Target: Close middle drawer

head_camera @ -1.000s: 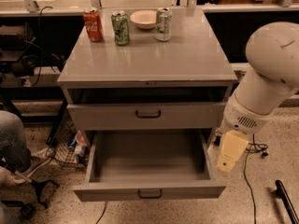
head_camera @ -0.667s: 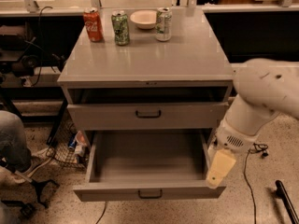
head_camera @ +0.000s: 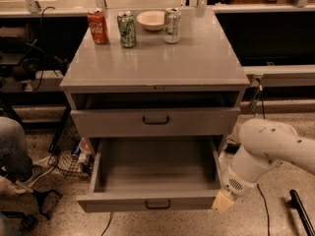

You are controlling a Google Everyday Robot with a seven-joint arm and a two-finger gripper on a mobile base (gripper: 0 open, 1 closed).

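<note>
Widely open, grey middle drawer [head_camera: 156,170], black handle [head_camera: 158,204], gripper [head_camera: 224,203] at its front-right corner, jaws unclear.

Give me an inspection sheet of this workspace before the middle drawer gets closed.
Surface: grey cabinet top, items only along its rear edge.
Job's things: middle drawer pulled far out, nothing seen inside; top drawer above it sits slightly out.
Clutter: red can, green can, white bowl and pale can on the top.
Grippers: gripper low at the middle drawer's right front corner; contact cannot be told.
Cables: thin dark cable on the floor right of the arm.
Surroundings: person's jeans leg at left; wire basket by the cabinet's left side.
</note>
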